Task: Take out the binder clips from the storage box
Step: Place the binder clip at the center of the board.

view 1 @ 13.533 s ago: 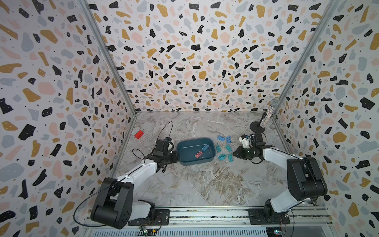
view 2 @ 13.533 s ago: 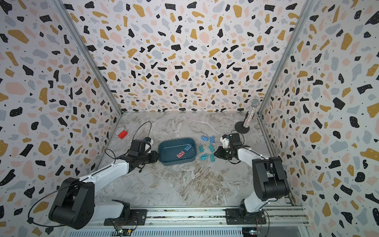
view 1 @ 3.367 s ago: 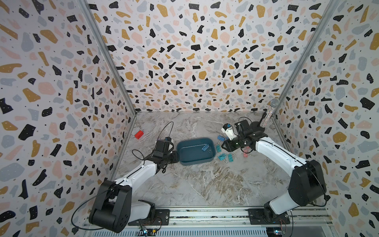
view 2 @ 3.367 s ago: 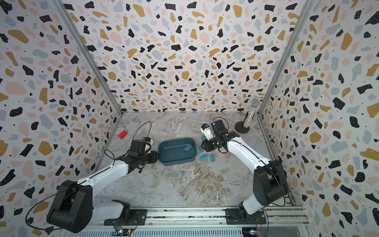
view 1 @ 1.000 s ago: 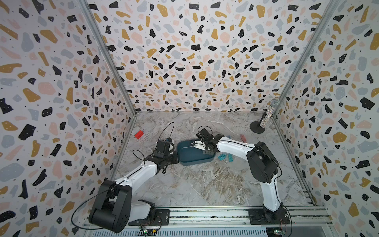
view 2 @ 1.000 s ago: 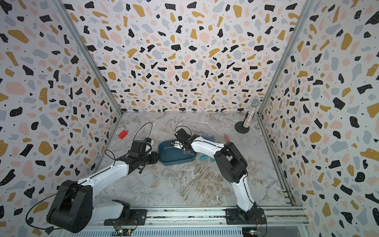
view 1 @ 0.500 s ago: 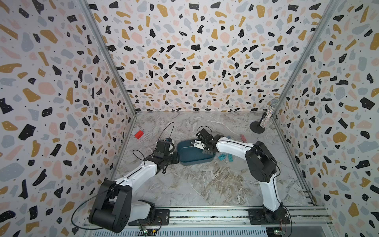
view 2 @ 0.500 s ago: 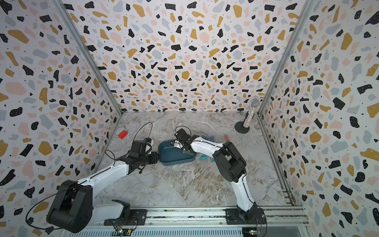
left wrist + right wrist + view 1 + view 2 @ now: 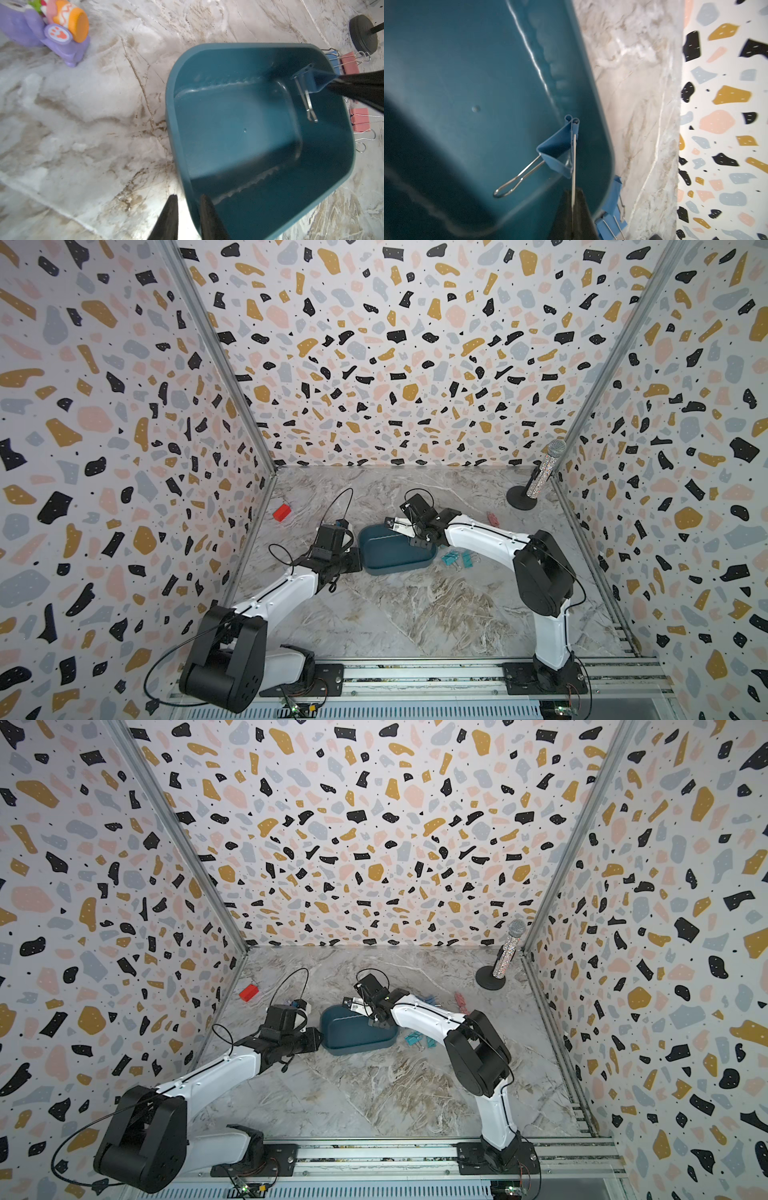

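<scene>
In the storage box (image 9: 228, 135), right end: right gripper (image 9: 573, 195) clamped on the seemingly last blue binder clip (image 9: 556, 153) by its handle; left gripper (image 9: 188, 199) pinches the rim. Next: lift clear of the wall.

One storage box (image 9: 395, 567), one blue binder clip (image 9: 556, 153) inside, two teal clips (image 9: 451, 558), one red block (image 9: 281, 512)

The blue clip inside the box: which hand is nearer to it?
Right. The right hand holds the blue clip by its wire handle, within the box. The left hand pinches the box's rim at the opposite end, apart from the clip.
</scene>
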